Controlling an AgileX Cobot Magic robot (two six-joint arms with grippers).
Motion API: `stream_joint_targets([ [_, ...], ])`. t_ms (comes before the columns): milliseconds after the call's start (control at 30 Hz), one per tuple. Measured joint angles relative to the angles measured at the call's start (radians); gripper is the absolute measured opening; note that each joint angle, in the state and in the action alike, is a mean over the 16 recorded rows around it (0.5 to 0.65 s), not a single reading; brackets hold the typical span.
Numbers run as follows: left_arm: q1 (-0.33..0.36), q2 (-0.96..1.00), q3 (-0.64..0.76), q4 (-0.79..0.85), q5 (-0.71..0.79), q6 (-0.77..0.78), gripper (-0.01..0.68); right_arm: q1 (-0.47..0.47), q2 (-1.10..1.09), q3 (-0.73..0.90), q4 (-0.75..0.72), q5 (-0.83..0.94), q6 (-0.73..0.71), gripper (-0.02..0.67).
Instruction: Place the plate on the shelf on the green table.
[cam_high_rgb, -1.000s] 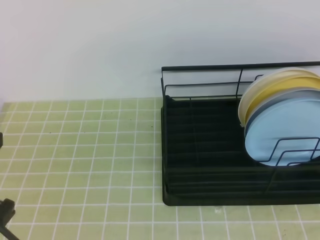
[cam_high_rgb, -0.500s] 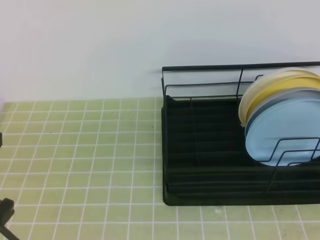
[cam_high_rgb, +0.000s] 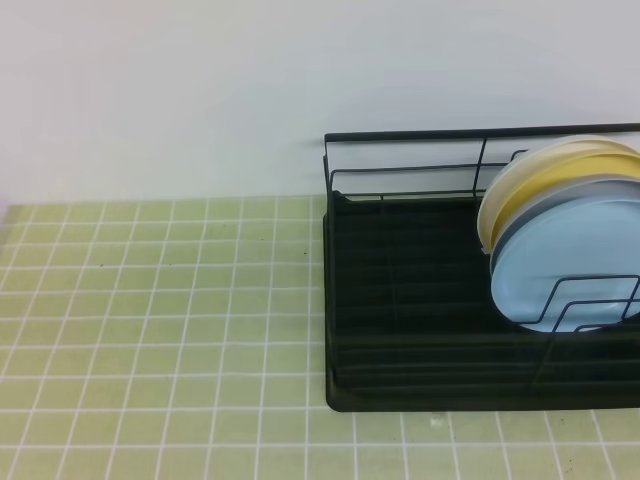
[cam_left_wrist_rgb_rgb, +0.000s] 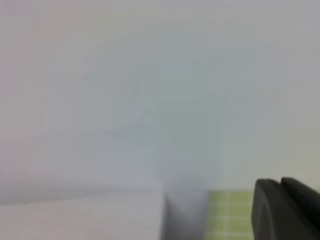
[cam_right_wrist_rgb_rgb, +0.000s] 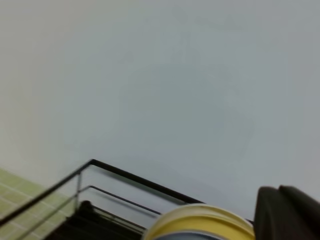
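Note:
The light-blue plate stands upright in the right end of the shelf, in front of the other plates and behind a wire divider. The shelf is a black wire rack on the green table. Neither gripper shows in the exterior high view. In the left wrist view my left gripper sits at the bottom right, its dark fingers pressed together with nothing between them. My right gripper is shut and empty too, just right of the top of the plates.
Behind the light-blue plate lean a grey plate, a yellow plate and a cream one. The shelf's tall back rail runs along the white wall. The yellow plate's top and the rail show in the right wrist view.
The dark piece of the left arm at the bottom left edge of the exterior view has dropped out of sight. The plates and the shelf have not moved.

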Motion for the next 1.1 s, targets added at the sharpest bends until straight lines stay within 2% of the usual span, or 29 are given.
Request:
stream_joint_targets([
  [200,0.087,-0.135,0.000,-0.011,0.001,0.000,0.000,-0.011,-0.059,0.003,0.000,-0.042,-0.021,0.001],
  [467,0.100,-0.246,0.050,-0.098,-0.011,0.001,0.000,-0.026,-0.243,0.018,0.001,-0.090,-0.026,0.001],
  [700,0.100,-0.319,0.203,-0.267,-0.036,0.026,0.000,-0.027,-0.418,0.032,0.002,-0.106,-0.025,0.001],
  [933,0.100,-0.378,0.429,-0.550,-0.121,0.220,0.000,-0.027,-0.511,0.055,-0.031,-0.129,0.025,0.001],
  [1100,0.100,-0.389,0.555,-0.731,-0.149,0.421,0.000,-0.027,-0.546,0.109,-0.240,-0.161,0.237,0.000],
])
